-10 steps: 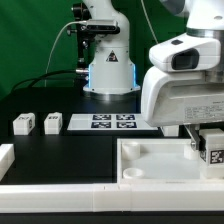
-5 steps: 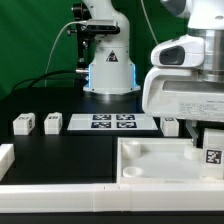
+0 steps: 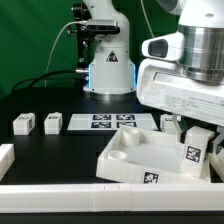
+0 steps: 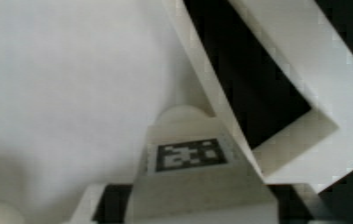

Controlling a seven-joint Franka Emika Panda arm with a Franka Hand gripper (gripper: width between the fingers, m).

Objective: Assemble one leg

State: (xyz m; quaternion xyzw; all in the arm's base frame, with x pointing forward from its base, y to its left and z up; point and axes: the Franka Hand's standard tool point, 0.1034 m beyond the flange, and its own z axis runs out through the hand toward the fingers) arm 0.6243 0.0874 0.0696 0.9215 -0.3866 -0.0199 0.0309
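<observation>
My gripper [image 3: 196, 158] is shut on a leg [image 3: 193, 152], a small white post with a tag, at the exterior view's right. The leg stands in the right part of the large white tray [image 3: 125, 160], which sits skewed and tipped, a tag showing on its front wall. In the wrist view the held leg [image 4: 194, 155] fills the middle between my dark fingers [image 4: 123, 200], with the tray's white floor [image 4: 66, 90] behind it. Two more legs [image 3: 23, 124] [image 3: 53, 123] stand at the left, and another [image 3: 170, 124] stands behind the tray.
The marker board [image 3: 112, 122] lies in the middle in front of the robot base [image 3: 108, 70]. A long white rail [image 3: 60, 195] runs along the front edge. A white part [image 3: 5, 156] sits at the far left.
The tray has swung and tipped: its left end moved toward the exterior view's left and a tag on its front wall came into view. The gripper with the leg shifted slightly left.
</observation>
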